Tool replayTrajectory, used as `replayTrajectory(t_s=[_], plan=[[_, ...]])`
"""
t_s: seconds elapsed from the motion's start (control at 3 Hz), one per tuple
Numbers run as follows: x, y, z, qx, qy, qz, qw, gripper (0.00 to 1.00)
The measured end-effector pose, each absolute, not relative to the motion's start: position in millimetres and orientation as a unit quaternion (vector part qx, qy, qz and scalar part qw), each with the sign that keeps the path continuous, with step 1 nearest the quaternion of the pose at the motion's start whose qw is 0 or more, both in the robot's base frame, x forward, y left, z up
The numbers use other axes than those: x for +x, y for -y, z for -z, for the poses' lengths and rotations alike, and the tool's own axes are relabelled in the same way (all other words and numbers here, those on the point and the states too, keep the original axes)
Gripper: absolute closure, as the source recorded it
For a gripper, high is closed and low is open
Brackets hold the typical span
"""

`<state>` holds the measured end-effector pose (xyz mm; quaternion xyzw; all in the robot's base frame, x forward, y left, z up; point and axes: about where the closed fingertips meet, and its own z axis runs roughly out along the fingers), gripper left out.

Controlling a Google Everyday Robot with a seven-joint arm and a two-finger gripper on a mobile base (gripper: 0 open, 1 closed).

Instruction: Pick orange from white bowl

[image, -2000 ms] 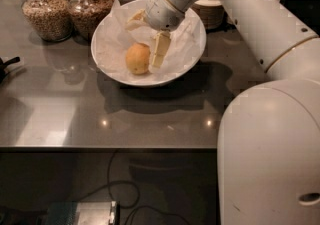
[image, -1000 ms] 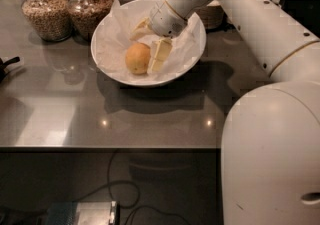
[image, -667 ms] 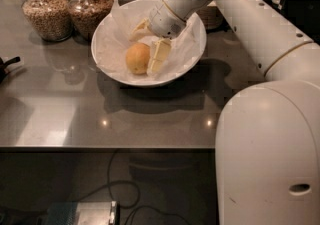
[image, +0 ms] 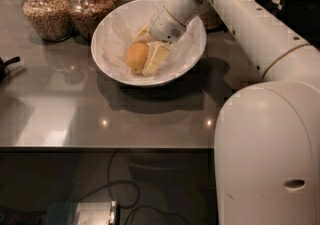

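The orange (image: 136,57) is seen lying low in the paper-lined white bowl (image: 150,82) on the counter (image: 75,114). The gripper (image: 149,47) is lowered into the bowl with its fingers (image: 155,59) spread apart, one pressed just beside the fruit's right side and nothing clamped. For a sound grasp, the fruit is best centred between the fingers and the paper kept out before they are closed gently. Being round, it has no long axis or facing to be honoured.

The gripper (image: 149,46) is held low inside the white bowl (image: 112,24), fingers spread, the orange (image: 136,57) touched by the nearer one
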<state>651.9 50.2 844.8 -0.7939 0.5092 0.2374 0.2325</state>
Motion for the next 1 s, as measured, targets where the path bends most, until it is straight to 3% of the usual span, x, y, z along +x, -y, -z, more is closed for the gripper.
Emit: replayTrajectory(t_s=[0.67, 1.0], plan=[[643.8, -38.7, -867.2, -0.795, -0.518, -0.193, 0.252, 0.85], [633.3, -26.1, -911.4, -0.793, -0.518, -0.137, 0.291, 1.00]])
